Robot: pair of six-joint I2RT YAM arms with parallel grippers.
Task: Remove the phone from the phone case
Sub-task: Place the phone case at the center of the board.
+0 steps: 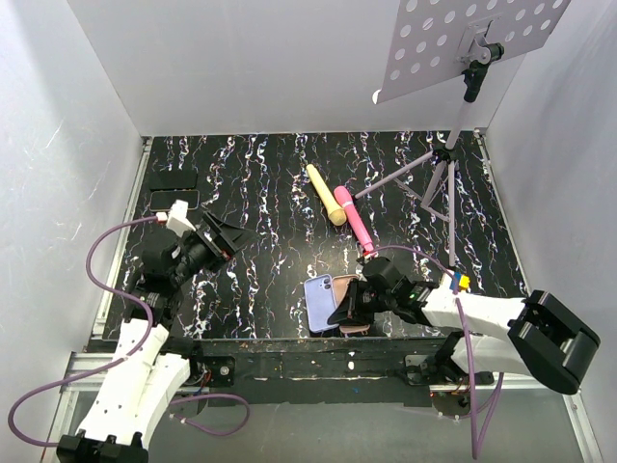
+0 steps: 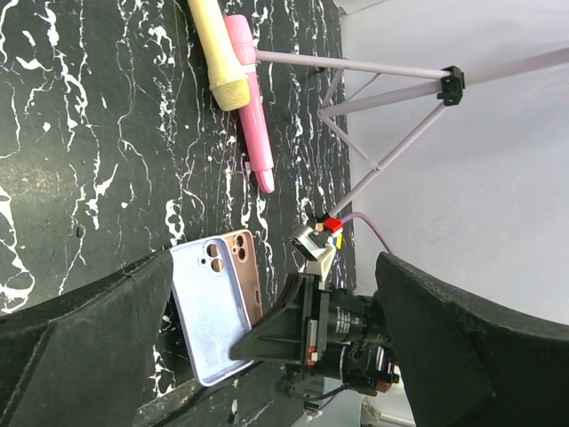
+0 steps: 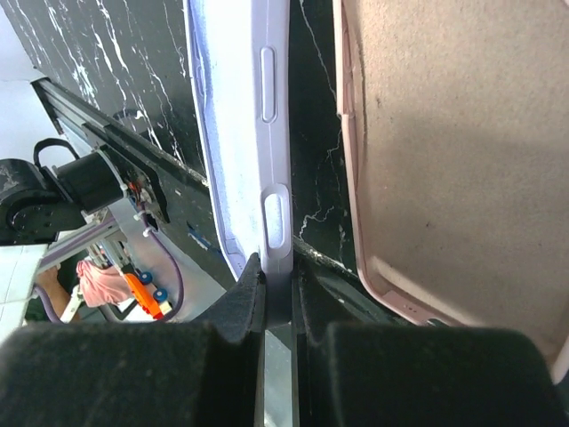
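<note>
The pale lavender phone (image 1: 323, 301) case shows its hollow inside with the camera holes, near the table's front edge. My right gripper (image 1: 345, 311) is shut on its lower side edge (image 3: 271, 213), both pads pressed flat against the rim. Beside and partly under it lies the salmon-pink phone case (image 1: 355, 328), its hollow inside facing the right wrist view (image 3: 444, 133). In the left wrist view the lavender case overlaps the salmon-pink one. At the left, my left gripper (image 1: 227, 236) is open, apart from both, nothing between its fingers (image 2: 89, 347).
A yellow microphone (image 1: 326, 196) and a pink microphone (image 1: 355, 217) lie mid-table behind the lavender case. Two dark phones (image 1: 174, 179) (image 1: 174, 200) sit at the far left. A lilac tripod stand (image 1: 445, 174) with a perforated plate (image 1: 463, 43) rises at the back right.
</note>
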